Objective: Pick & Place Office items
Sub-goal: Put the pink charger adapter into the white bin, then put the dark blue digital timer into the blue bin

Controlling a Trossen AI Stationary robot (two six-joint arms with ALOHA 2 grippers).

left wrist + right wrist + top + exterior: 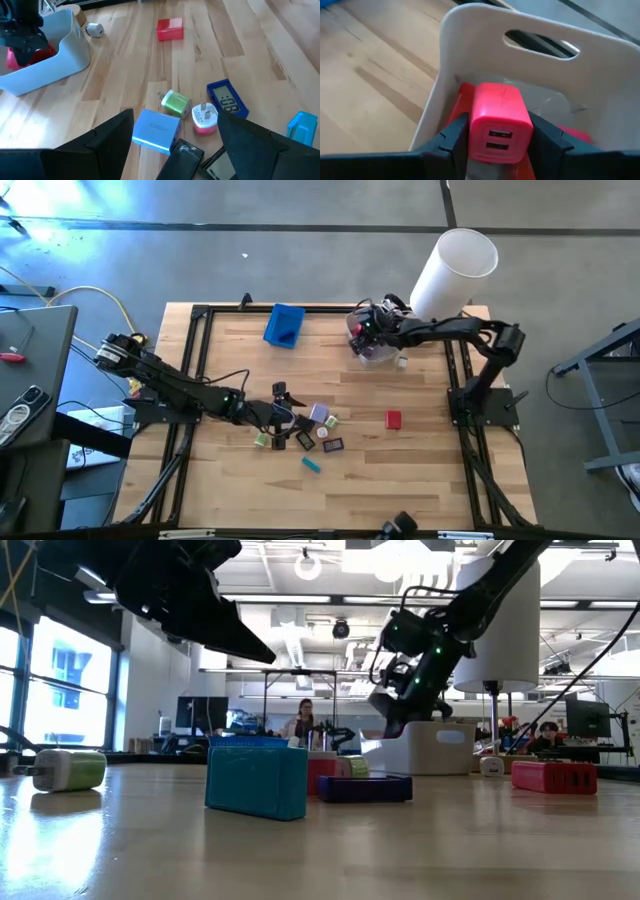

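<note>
Several office items lie in a cluster at mid-table: a light-blue block (156, 129), a green piece (176, 102), a white-and-pink plug (205, 117), a blue flat piece (227, 97) and a teal block (257, 780). A red block (393, 419) lies apart to their right. My left gripper (283, 402) hovers open just left of the cluster, touching nothing. At the far side, over the translucent white bin (378, 350), my right gripper (499, 132) is shut on a red charger block (497, 120). Another red piece (572, 134) lies inside the bin. My right gripper pinches the red charger block by its two opposite side faces (474, 131), one finger on each. The fingers (454, 136) slant down from above into the bin's opening. The block is lifted clear, its face with two sockets turned toward the wrist camera.
A blue tray (285, 325) stands at the far edge, left of the bin. A tall white cylinder (455, 268) rises behind the bin at the far right. A small white piece (94, 30) lies beside the bin. A black frame (200, 315) runs round the table.
</note>
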